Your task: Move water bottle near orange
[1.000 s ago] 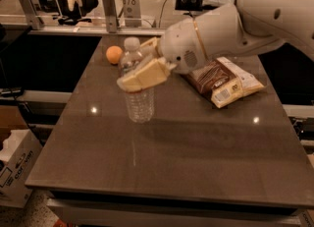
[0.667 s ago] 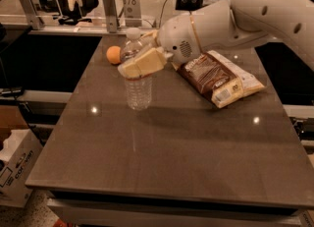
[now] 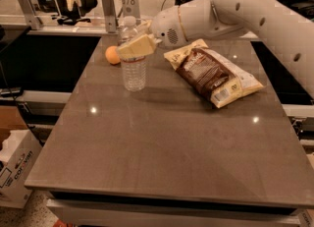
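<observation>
The white arm (image 3: 245, 10) comes in from the far right and reaches to the left over the far part of the grey-brown bench (image 3: 162, 152). At its end, the hand (image 3: 138, 45) is at the far left part of the bench and it is closed on the water bottle (image 3: 134, 71), holding it around the upper part of the body, just under the neck. One cream-coloured finger (image 3: 143, 44) lies across the front of the bottle, and the other finger is mostly hidden behind it. The bottle is upright, with its white cap (image 3: 129, 21) showing above the hand and its ribbed clear lower part showing under it. I cannot tell if the bottom of the bottle touches the bench or is a little above it. The orange (image 3: 112, 55) lies on the bench just beside the bottle, at its left and a little farther back; from this view the two are very near, but I cannot tell if they touch. A brown and yellow snack bag (image 3: 211, 71) lies flat on the bench at the right of the bottle, apart from it and under the arm. On the floor at the near left of the bench stands a cardboard box (image 3: 13, 169).
</observation>
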`<action>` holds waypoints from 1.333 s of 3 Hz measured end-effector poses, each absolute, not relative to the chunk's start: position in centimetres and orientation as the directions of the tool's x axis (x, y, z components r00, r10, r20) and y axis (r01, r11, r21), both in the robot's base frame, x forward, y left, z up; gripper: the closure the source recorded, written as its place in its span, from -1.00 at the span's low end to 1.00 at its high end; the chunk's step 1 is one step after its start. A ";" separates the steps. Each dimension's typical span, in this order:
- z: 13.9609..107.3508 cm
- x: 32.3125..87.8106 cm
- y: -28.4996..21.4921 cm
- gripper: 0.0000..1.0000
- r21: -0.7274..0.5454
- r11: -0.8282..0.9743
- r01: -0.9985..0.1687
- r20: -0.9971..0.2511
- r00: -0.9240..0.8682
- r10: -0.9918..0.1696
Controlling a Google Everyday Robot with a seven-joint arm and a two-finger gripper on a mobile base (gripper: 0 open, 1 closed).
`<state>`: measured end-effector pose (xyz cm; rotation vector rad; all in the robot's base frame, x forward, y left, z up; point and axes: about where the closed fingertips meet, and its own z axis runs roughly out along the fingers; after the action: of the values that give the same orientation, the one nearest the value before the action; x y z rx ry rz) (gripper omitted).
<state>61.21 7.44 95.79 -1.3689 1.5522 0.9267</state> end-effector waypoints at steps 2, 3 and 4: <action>96.0 66.5 8.6 1.00 -0.005 0.194 -0.981 -0.934 -0.064 -0.350; 95.8 68.8 8.8 1.00 -0.009 0.220 -0.975 -0.937 -0.069 -0.343; 95.7 70.2 9.0 1.00 -0.015 0.233 -0.972 -0.942 -0.065 -0.328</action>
<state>70.24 8.99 95.66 -1.2548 1.5745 0.8691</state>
